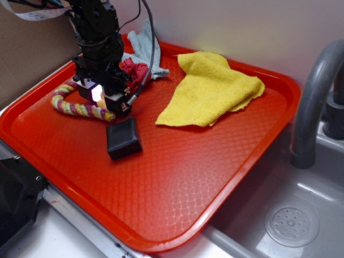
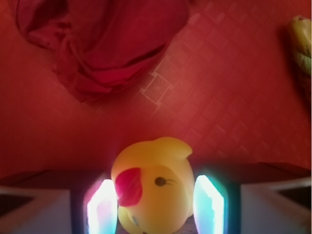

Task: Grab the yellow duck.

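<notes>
The yellow duck (image 2: 153, 187), tiny with an orange-red beak, sits between my gripper's (image 2: 155, 204) two glowing pads (image 2: 101, 207), and both pads touch its sides. Its beak points toward the left pad. From the exterior view, the gripper (image 1: 102, 99) is low over the back left of the red tray (image 1: 161, 244), and only a sliver of the duck (image 1: 100, 98) shows between the fingers. Whether the duck rests on the tray or is lifted is hidden.
A black square block (image 1: 123, 138) lies just in front of the gripper. A striped rope (image 1: 75, 105) curls to its left. A red cloth (image 1: 134, 69) and a grey-blue cloth (image 1: 142, 45) lie behind. A yellow cloth (image 1: 212, 88) lies right. A faucet (image 1: 312, 102) and sink (image 1: 290, 223) stand beyond the tray.
</notes>
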You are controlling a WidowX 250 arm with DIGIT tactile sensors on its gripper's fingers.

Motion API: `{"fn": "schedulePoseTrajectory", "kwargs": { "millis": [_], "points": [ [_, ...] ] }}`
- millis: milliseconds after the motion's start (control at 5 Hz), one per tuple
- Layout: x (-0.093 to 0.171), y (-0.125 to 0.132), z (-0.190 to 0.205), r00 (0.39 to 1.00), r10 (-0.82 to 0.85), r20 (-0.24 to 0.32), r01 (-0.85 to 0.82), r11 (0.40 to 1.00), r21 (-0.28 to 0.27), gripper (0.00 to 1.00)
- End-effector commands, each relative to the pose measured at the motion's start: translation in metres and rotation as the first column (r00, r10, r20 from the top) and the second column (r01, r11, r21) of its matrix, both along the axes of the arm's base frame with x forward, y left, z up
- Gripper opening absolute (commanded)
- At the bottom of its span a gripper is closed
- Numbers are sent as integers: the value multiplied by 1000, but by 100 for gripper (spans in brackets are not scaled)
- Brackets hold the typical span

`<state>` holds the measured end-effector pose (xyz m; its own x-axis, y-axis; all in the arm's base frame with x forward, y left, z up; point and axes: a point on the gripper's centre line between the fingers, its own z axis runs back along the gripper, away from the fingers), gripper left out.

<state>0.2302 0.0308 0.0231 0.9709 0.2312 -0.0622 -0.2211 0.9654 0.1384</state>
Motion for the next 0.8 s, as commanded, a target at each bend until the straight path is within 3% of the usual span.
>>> {"fn": "schedulePoseTrajectory", "kwargs": {
  "millis": [0, 200, 400, 600],
  "points": [
    [-1, -11, 74, 993, -49, 106, 51, 999, -13, 0],
    [-12, -27, 124, 979, -32, 201, 33, 999, 0, 0],
    [-31, -38, 174, 951, -45, 306, 72, 994, -77, 0],
    [-35, -37, 205, 937, -47, 347, 105, 983, -150, 0]
  ]
}}
